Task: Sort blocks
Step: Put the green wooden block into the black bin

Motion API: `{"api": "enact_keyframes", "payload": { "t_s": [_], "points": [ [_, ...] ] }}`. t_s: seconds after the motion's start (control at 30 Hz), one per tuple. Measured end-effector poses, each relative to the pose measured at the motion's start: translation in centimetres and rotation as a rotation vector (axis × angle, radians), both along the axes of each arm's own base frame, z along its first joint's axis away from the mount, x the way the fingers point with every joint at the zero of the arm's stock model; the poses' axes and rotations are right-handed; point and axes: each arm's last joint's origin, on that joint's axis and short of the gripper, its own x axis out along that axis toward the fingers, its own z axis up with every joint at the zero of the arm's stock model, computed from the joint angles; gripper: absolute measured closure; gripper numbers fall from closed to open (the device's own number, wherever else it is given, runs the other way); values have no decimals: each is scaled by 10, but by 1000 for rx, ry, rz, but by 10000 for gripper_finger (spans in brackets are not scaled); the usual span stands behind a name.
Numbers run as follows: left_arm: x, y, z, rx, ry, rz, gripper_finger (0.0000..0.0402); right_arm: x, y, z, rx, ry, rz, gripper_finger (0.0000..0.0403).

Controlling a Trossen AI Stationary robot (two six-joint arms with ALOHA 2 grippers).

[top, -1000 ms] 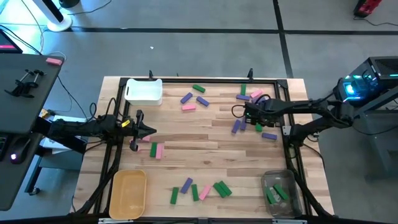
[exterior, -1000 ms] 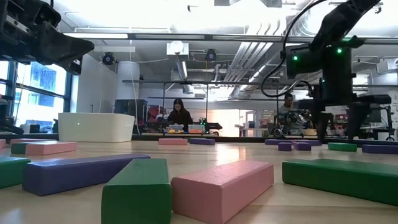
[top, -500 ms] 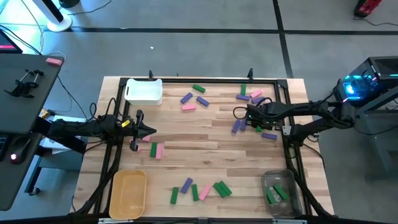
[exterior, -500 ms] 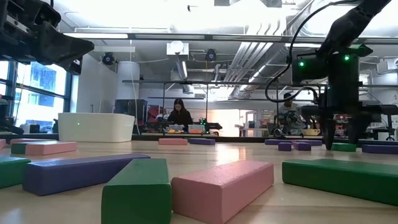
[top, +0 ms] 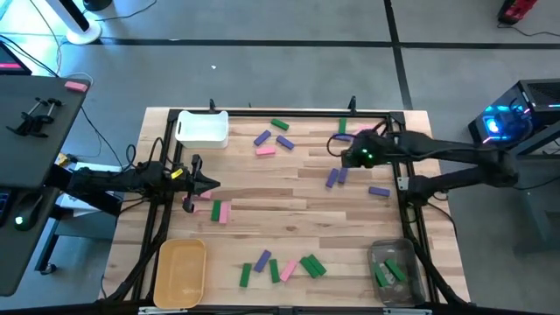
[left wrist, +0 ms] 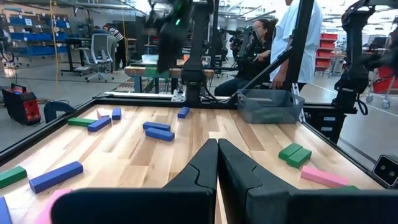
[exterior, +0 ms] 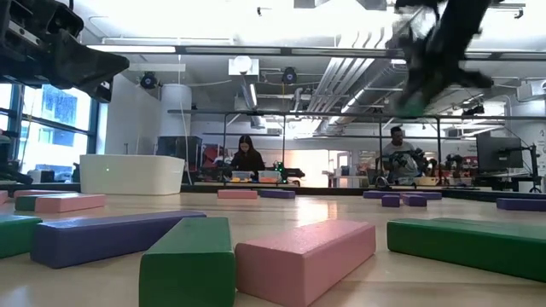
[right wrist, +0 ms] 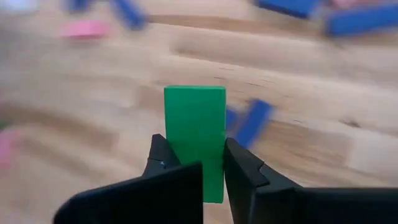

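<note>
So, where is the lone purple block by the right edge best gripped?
Take the purple block at its middle, across its two long sides, coming straight down from above: it lies flat, and nothing touches either long side.

left end effector: closed, low | right end effector: clamped, raised

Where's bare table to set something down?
Free: the wood middle, between the left gripper and the purple blocks. Also between the yellow bin and white bin. Crowded: under the right gripper holding the green block.
</note>
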Motion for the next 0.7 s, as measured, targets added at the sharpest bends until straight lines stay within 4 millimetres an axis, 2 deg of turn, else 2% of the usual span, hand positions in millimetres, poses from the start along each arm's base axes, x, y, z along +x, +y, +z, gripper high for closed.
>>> {"api": "enact_keyframes", "payload": {
  "t_s": [0.1,0.17,0.27,0.43,0.5,0.57,0.7],
  "points": [
    [0,0,0,0,0,0,401,5,26,26,31,-125,128,397],
    [0,0,0,0,0,0,401,6,47,30,116,-144,205,398],
    [0,0,0,0,0,0,401,12,85,23,271,-115,312,398],
    [0,0,0,0,1,0,401,14,160,1,568,60,530,399],
    [0,0,0,0,0,0,401,8,189,-6,682,154,574,399],
    [0,0,0,0,0,0,401,-6,212,-12,757,267,548,399],
    [0,0,0,0,0,0,401,-34,240,-23,766,442,393,400]
  ]
}}
